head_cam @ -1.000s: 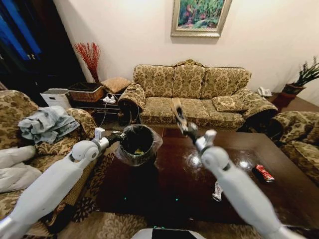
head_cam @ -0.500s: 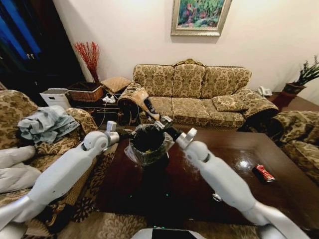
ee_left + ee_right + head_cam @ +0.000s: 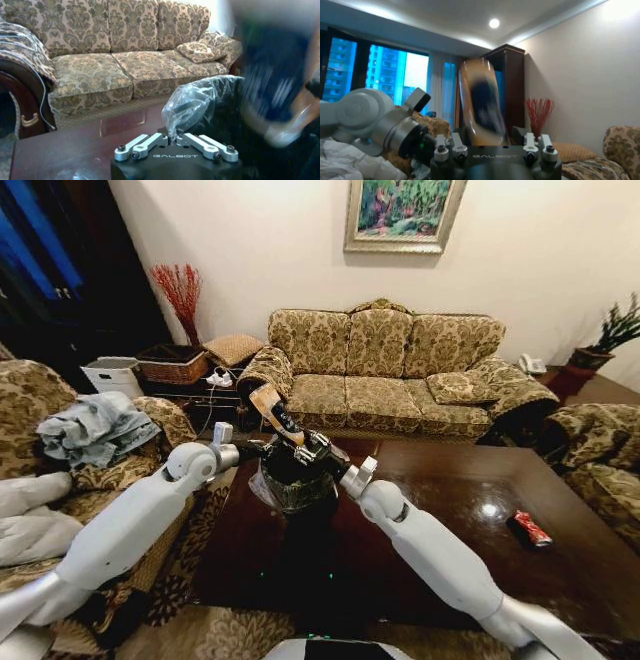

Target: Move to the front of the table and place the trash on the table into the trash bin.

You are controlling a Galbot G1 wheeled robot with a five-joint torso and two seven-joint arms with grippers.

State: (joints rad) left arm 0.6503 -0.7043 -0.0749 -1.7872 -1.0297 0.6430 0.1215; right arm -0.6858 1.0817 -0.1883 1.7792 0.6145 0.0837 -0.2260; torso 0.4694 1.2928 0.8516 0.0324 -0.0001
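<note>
The black trash bin (image 3: 292, 488) with its clear bag liner (image 3: 192, 103) hangs over the left end of the dark wooden table (image 3: 450, 490). My left gripper (image 3: 250, 450) is shut on the bin's rim and liner; the left wrist view shows that gripper (image 3: 176, 137) pinching the plastic. Just over the bin's mouth, my right gripper (image 3: 292, 440) is opening around a tan little bottle (image 3: 268, 406), which sticks up tilted to the left. In the right wrist view the bottle (image 3: 480, 108) stands between the right gripper's (image 3: 482, 140) fingers. A red can (image 3: 530, 528) lies at the table's right.
A patterned sofa (image 3: 385, 370) stands behind the table, with armchairs at the left (image 3: 40, 410) and right (image 3: 600, 450). A woven basket (image 3: 172, 364) and a white box (image 3: 112, 374) sit by the far left wall. Patterned carpet (image 3: 200, 630) lies beside the table.
My right arm has swung left across the table with the bottle, from over the table's middle to over the bin. The left arm has brought the bin slightly right and nearer.
</note>
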